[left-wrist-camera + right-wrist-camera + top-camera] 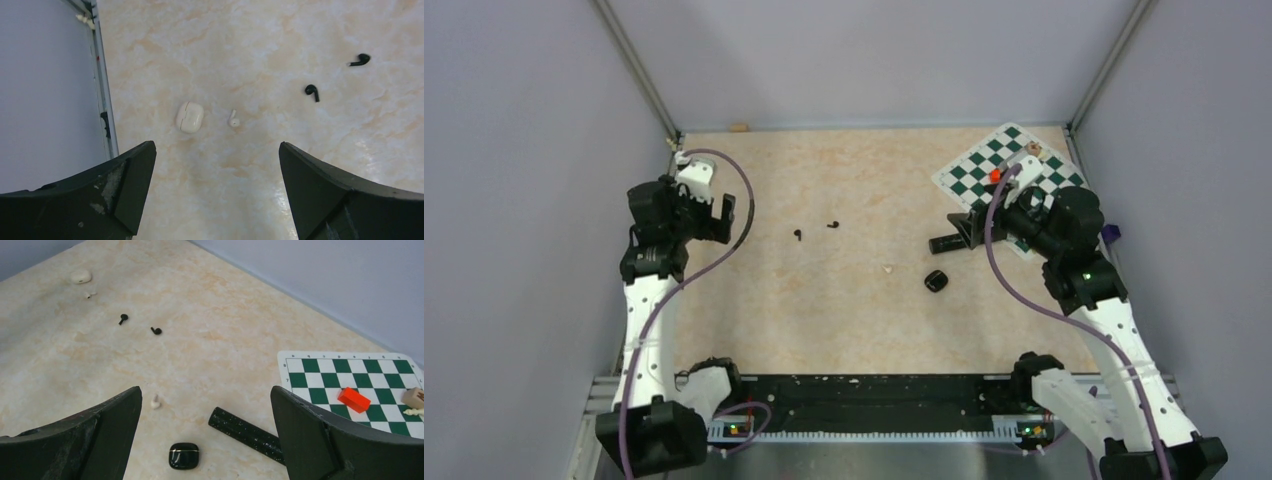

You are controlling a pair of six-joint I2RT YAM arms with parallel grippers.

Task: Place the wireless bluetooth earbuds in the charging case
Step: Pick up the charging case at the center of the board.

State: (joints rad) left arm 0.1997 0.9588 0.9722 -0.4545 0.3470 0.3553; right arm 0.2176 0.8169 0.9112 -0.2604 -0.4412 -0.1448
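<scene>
Two black earbuds (798,235) (833,224) lie apart on the beige table, left of centre. They also show in the left wrist view (312,91) (361,60) and far off in the right wrist view (123,318) (156,330). The glossy black charging case (936,281) lies shut, low in the right wrist view (183,455). My left gripper (722,215) (215,147) is open and empty, well left of the buds. My right gripper (959,228) (206,390) is open and empty, above and just beyond the case.
A black cylinder (245,433) lies right of the case. A cream lump (155,401) lies to its left. A white case (189,117) and white bud (233,119) sit below my left gripper. A chessboard (350,370) with a red block (353,399) is at far right.
</scene>
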